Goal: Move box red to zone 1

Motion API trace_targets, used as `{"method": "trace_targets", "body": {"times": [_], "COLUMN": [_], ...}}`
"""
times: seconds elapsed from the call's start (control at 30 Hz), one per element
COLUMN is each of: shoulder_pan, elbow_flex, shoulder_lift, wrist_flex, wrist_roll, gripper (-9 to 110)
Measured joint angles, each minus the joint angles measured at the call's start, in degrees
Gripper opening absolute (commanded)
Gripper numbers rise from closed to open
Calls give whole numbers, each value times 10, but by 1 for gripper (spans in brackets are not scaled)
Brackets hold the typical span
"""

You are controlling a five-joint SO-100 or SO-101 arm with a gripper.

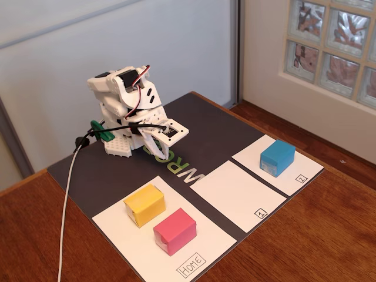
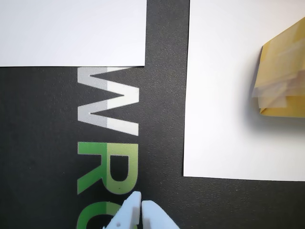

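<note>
Wooden desk (image 1: 329, 235) carries a dark mat; the red box (image 1: 174, 230) waits on the HOME sheet (image 1: 117, 232) beside a yellow box (image 1: 144, 204), zone 1 (image 1: 235, 194) bare, the arm's fingers (image 2: 141, 206) clenched empty, folded back.

White plastic arm (image 1: 126, 111), red-black wires, green clamp (image 1: 103, 131).

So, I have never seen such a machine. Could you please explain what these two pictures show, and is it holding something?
The white machine is a small robot arm on a dark mat. The fixed view looks at the whole table from the side; the wrist view comes from a camera on the arm, looking down past its gripper. Three white sheets lie on the mat. The yellow box and red box sit on the HOME sheet, zone 1 has nothing on it, and the blue box sits on zone 2. The gripper is shut and holds nothing.
</note>
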Motion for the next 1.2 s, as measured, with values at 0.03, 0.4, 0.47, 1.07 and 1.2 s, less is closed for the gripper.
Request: {"method": "trace_targets", "body": {"times": [0.03,0.4,0.47,1.07,1.2], "shoulder_pan": [0,0,0,-2,-27], "elbow_flex": [0,0,0,18,-4], "shoulder_lift": [0,0,0,0,-11], "wrist_flex": [0,0,0,-68,-133], "wrist_roll": [0,0,0,45,94], "gripper": [0,0,0,0,0]}}
